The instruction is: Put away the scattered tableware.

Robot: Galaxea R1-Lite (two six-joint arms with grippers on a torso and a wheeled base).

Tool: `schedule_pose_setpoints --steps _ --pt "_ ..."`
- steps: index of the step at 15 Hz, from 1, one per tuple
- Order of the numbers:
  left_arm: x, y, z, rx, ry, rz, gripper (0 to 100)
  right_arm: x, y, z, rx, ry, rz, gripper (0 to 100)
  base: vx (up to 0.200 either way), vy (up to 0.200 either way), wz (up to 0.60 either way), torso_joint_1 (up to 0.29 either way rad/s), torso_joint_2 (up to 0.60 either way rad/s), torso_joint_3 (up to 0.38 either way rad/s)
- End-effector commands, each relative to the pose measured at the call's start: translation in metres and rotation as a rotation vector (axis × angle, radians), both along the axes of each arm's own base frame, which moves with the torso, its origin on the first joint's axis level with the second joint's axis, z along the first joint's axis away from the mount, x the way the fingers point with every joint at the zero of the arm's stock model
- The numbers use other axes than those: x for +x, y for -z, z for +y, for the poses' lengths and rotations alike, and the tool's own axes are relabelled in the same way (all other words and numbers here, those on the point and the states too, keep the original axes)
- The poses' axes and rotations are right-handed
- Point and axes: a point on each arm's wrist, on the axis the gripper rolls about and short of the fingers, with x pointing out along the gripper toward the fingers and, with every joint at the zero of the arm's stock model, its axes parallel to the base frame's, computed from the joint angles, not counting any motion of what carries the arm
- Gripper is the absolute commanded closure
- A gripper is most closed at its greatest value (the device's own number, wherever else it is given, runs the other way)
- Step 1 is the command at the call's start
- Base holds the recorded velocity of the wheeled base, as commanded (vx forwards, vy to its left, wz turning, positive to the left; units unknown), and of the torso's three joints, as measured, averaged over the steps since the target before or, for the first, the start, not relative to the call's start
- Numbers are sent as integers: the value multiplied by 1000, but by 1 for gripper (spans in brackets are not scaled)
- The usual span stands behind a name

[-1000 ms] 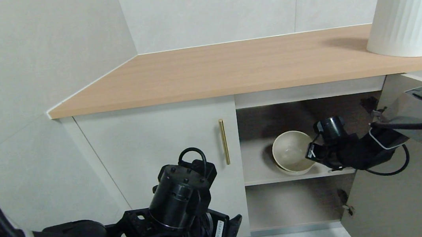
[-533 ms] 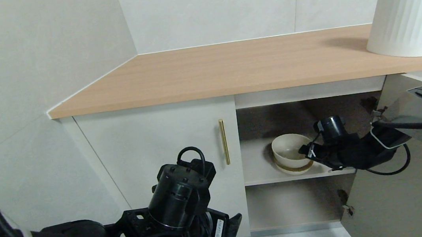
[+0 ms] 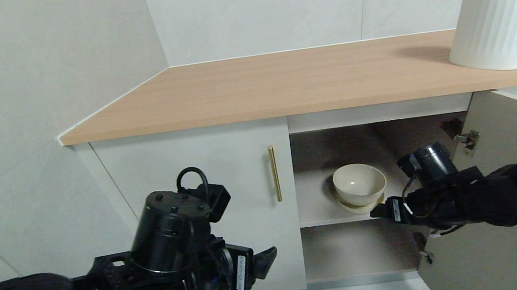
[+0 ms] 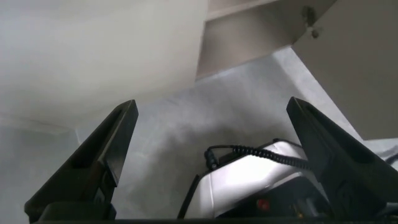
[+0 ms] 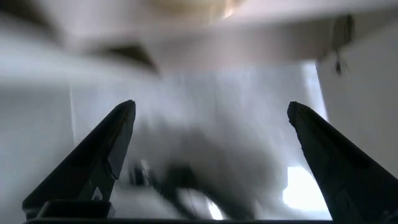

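A cream bowl [image 3: 359,183] stands upright on a cream plate [image 3: 361,206], on the middle shelf [image 3: 317,209] of the open cabinet. My right gripper [image 3: 382,212] hangs just outside the shelf's front edge, to the right of and below the bowl, apart from it. In the right wrist view that gripper [image 5: 211,155] is open, its fingers spread wide with nothing between them. My left gripper [image 3: 264,261] is low in front of the closed left door. It is open too [image 4: 211,155], empty, above the grey floor.
A tall white ribbed container [image 3: 499,15] stands on the wooden countertop [image 3: 281,84] at the right. The right cabinet door [image 3: 510,174] is swung open beside my right arm. The left door has a brass handle [image 3: 274,173]. A lower compartment [image 3: 358,250] lies under the shelf.
The right gripper lowered the tilted bowl onto the plate, let go and drew back out of the cabinet. The left arm shifted left and higher.
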Motion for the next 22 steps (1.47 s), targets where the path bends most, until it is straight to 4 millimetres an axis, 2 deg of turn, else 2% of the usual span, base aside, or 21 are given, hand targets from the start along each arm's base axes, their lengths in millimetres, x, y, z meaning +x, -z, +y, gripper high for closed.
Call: schedule_pose_setpoints --steps 1,2,4,7,10,22 --pt "-14 -11 20 -27 -22 -32 0 -56 -47 -2 2 -113 -22 0 0 0 0 0 0 0" --pt "-18 -8 25 -20 -29 -23 0 -67 -58 -4 21 -143 -15 0 0 0 0 0 0 0" --pt "-17 -5 30 -14 -48 -14 0 -78 -69 0 44 -214 -9 0 0 0 0 0 0 0" --pt "-15 -2 29 -5 -51 -5 0 -84 -67 9 33 -263 9 0 0 0 0 0 0 0" --pt "-14 1 28 5 -52 4 0 -86 -70 9 35 -263 -4 0 0 0 0 0 0 0" --pt "-14 1 28 9 -51 2 0 -92 -70 10 25 -278 14 0 -200 0 0 2 2 2"
